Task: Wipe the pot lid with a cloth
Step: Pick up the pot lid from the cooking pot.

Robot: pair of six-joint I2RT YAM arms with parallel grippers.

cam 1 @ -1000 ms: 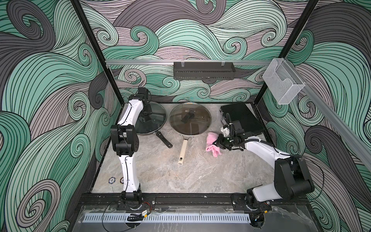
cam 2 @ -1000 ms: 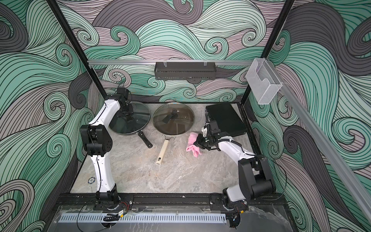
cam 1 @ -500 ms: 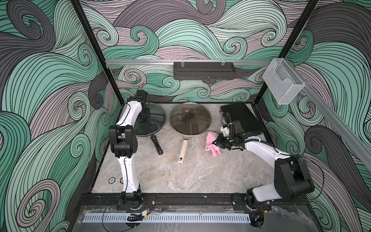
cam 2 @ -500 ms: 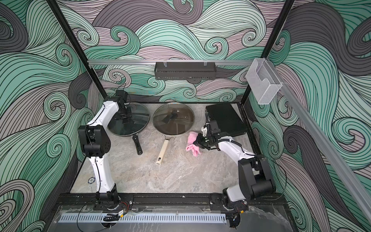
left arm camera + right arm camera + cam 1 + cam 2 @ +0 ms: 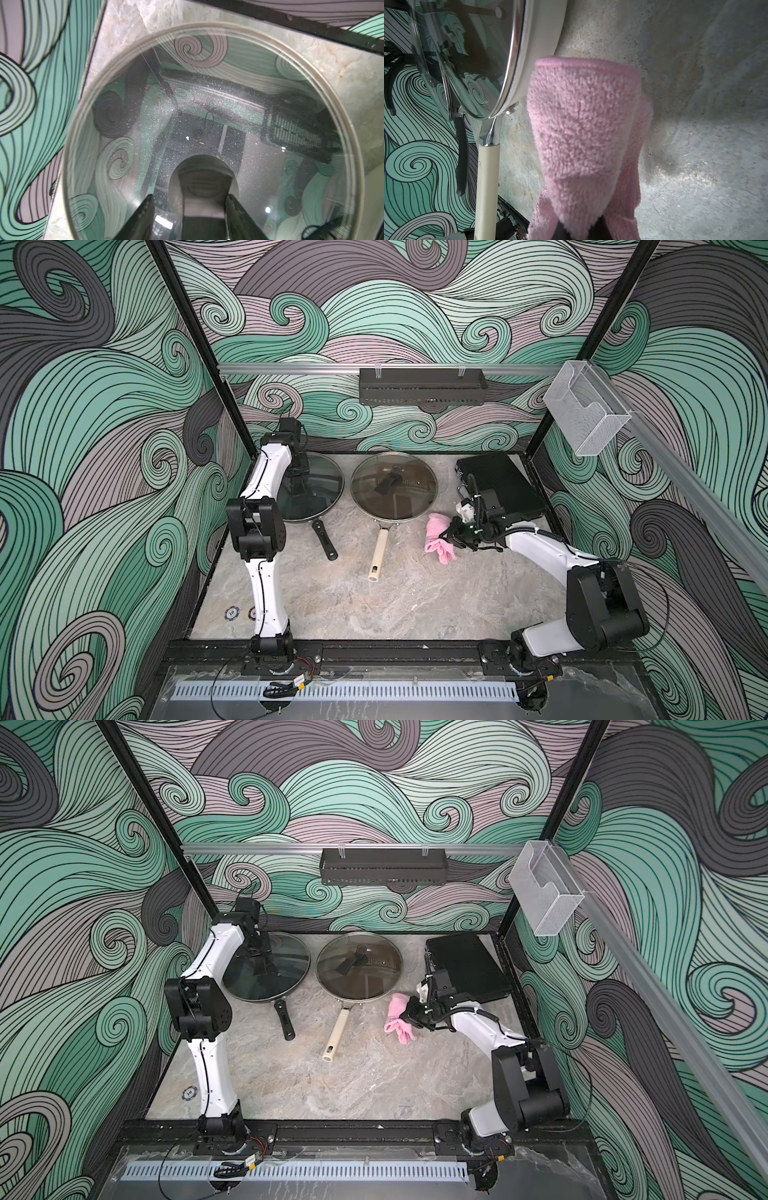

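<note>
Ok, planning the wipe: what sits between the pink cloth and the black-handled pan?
The cream-handled pan with its glass lid; both top views show it.

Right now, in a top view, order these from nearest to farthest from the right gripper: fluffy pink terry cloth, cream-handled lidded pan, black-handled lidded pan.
1. Fluffy pink terry cloth, held in the right gripper.
2. Cream-handled lidded pan, table centre.
3. Black-handled lidded pan, far left.
</note>
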